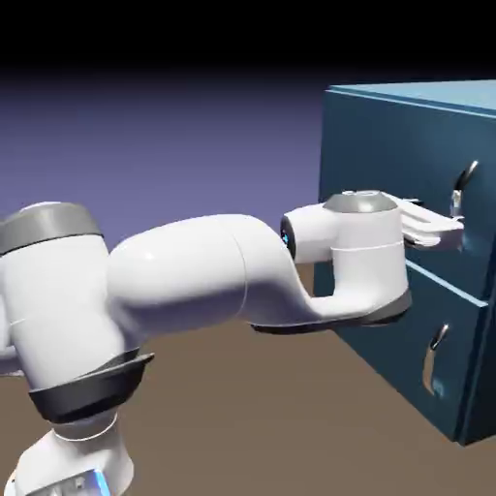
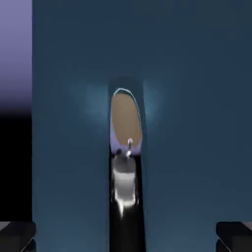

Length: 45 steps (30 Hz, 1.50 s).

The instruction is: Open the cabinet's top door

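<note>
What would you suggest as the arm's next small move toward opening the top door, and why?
Probably ease the gripper forward until its fingers straddle the handle, then close. In the hand view the handle sits centred between the open fingertips, and the exterior view shows the hand just short of the top door, nothing held yet.

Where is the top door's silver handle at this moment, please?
In the exterior view, the handle is at the right edge, on the top door, just beyond the open gripper; in the hand view it stands centred.
</note>
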### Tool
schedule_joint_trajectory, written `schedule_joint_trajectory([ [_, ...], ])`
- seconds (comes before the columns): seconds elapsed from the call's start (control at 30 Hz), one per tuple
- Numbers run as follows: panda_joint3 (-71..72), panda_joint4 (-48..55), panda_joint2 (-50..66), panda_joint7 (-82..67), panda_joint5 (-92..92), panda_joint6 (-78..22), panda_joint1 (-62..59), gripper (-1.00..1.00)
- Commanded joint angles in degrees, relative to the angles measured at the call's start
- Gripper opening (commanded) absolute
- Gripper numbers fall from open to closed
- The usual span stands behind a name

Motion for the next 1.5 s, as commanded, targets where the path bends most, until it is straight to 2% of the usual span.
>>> schedule_joint_trajectory([
  [0.0,-1.1,1.9,0.2,-0.1,0.0,0.1,2.1,0.0],
  [0.07,-3.0,5.3,0.5,-0.4,0.0,0.1,5.8,0.0],
  [0.1,-3.0,5.3,0.6,-0.4,0.0,0.1,5.8,-1.0],
  [0.5,11.1,-13.0,14.0,17.0,0.1,-9.5,-16.7,-1.0],
  [0.93,34.6,-21.1,26.2,36.5,0.0,-10.4,-43.7,-1.0],
  [1.3,56.5,-24.7,29.1,48.2,0.0,-9.2,-66.6,-1.0],
  [1.47,65.1,-31.1,22.9,41.9,10.4,-10.0,-74.6,-1.0],
])
